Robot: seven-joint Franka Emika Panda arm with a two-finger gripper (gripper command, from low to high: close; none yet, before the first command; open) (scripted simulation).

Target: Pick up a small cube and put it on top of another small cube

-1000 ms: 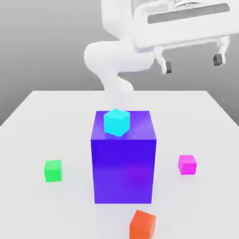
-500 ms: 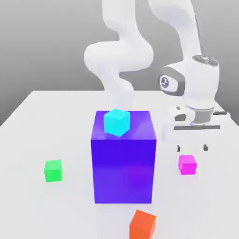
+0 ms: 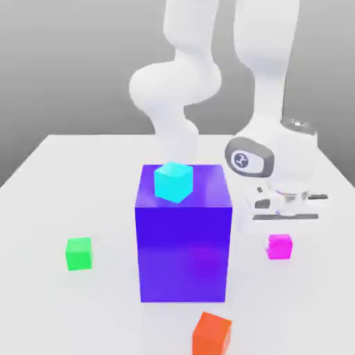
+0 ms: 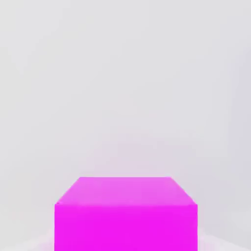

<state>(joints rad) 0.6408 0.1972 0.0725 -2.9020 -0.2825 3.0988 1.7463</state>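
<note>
The small magenta cube (image 3: 280, 248) rests on the white table (image 3: 69, 173) at the exterior view's right, beside the big blue-purple block. My gripper (image 3: 280, 234) has come straight down onto it, the white hand sitting just above the cube's top, and it is shut on the cube. In the hand view the magenta cube (image 4: 126, 215) looms very close. The other small cube, bright green (image 3: 79, 253), stands alone on the table at the exterior view's left, on the far side of the block from my hand.
A tall blue-purple block (image 3: 184, 249) stands mid-table between the two small cubes, carrying a cyan cube (image 3: 172, 182) on top. An orange cube (image 3: 212, 334) lies near the front edge. The arm's white links rise behind the block.
The hand dropped from high above the table down onto the magenta cube. Its fingers, spread wide a second ago, have closed on the cube. No cube has moved.
</note>
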